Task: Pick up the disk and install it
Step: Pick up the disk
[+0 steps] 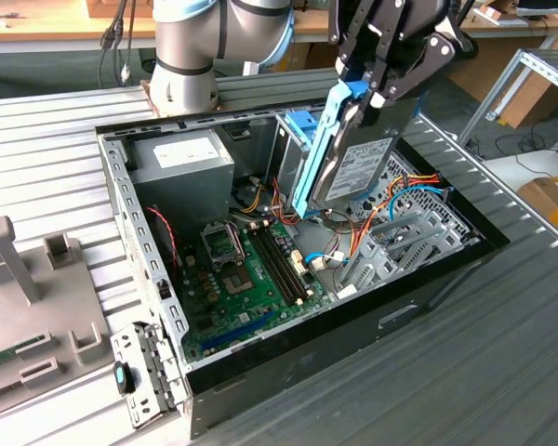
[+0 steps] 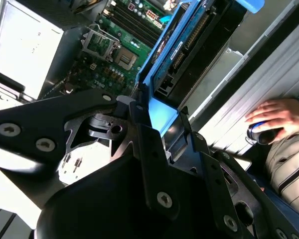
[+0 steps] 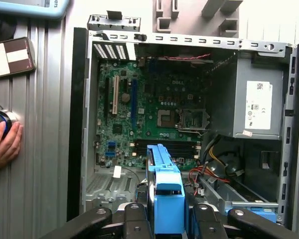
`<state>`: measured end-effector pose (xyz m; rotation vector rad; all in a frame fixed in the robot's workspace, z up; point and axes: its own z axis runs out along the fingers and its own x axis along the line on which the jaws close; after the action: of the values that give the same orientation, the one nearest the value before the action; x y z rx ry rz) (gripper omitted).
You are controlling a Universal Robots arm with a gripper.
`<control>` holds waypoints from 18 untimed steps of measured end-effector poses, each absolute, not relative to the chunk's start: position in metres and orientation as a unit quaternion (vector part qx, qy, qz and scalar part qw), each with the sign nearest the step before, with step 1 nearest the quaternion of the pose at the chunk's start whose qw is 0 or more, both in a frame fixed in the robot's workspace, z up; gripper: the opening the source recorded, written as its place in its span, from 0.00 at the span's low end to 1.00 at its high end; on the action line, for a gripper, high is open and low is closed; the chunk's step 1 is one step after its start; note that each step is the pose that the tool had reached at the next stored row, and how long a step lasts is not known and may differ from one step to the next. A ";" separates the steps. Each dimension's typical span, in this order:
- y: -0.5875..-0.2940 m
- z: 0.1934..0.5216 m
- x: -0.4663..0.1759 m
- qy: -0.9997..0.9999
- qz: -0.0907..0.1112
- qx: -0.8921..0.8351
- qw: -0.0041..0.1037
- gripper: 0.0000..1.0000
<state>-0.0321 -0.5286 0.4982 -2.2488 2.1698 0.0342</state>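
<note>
**A:** What has the gripper got?

**B:** The gripper (image 1: 373,91) is clenched on the disk (image 1: 358,167). In the first wrist view, black fingers (image 3: 133,218) flank the bright blue plastic rail from both sides.

**A:** And where is the disk?

**B:** Up in the air over the open case (image 1: 307,358), tilted on edge. It is a dark metal slab with its white label facing the exterior view's front. The lower end dips toward the cables (image 1: 400,200). Touching or not, can't tell.

**A:** What's in the case?

**B:** It's a black sheet-metal tower lying on its side with the lid off.
- The green motherboard (image 1: 246,279) lies flat on the bottom, with a square socket and long black slots.
- The power supply (image 1: 181,158), a grey box with a white label, fills the corner toward the exterior view's left.
- A bare blue bracket (image 1: 296,121) sits in the perforated drive cage, just beside the held disk.
- The cables are orange, red and blue, in loose loops.

**A:** What's around it?

**B:** The case sits on a ribbed metal surface (image 1: 400,400). A grey moulded fixture (image 1: 28,297) sits on that surface at the exterior view's left, apart from the case. In the second wrist view, a person's hand (image 2: 276,117) rests on a small dark round object beside the case.
</note>
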 end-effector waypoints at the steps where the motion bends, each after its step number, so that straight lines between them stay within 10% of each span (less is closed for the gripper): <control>1: -0.531 0.498 -0.032 0.694 0.011 -0.720 0.008 0.36; 18: -0.570 0.497 -0.018 0.694 0.011 -0.720 0.008 0.36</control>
<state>-0.0177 -0.5700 0.4973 -2.2493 2.1704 0.0331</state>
